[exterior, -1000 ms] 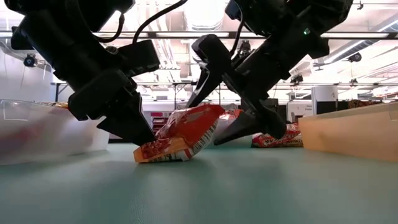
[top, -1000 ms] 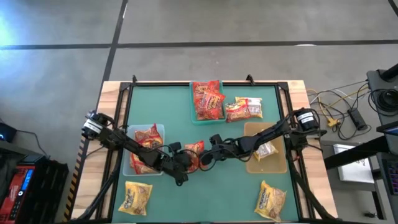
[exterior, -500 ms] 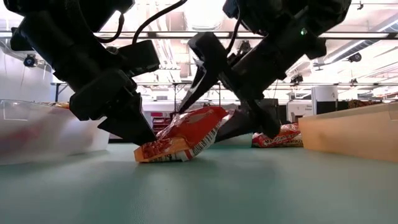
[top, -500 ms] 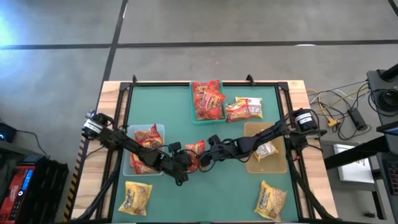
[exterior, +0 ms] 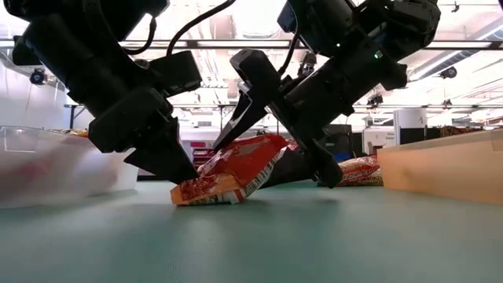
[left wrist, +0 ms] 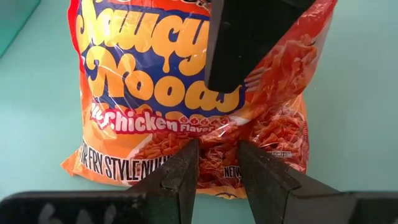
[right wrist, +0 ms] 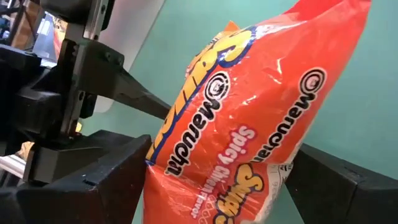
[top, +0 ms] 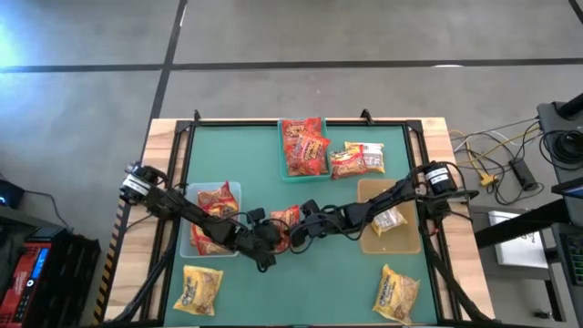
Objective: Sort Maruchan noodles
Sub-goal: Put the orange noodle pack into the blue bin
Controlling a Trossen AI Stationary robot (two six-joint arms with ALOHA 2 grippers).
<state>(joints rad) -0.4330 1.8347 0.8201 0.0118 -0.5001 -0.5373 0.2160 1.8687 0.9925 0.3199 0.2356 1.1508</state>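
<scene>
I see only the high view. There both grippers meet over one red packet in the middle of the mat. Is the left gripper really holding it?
Observer: Yes. In the left wrist view the left gripper is shut on the bottom edge of the packet.
Operator: Does the packet lie flat on the mat?
Observer: No. The low view shows it tilted: the pinched end is down at the mat and the other end is raised.
Operator: Has the right gripper taken it?
Observer: Not yet. The right gripper is wide open, and the raised end sits between its two fingers.
</scene>
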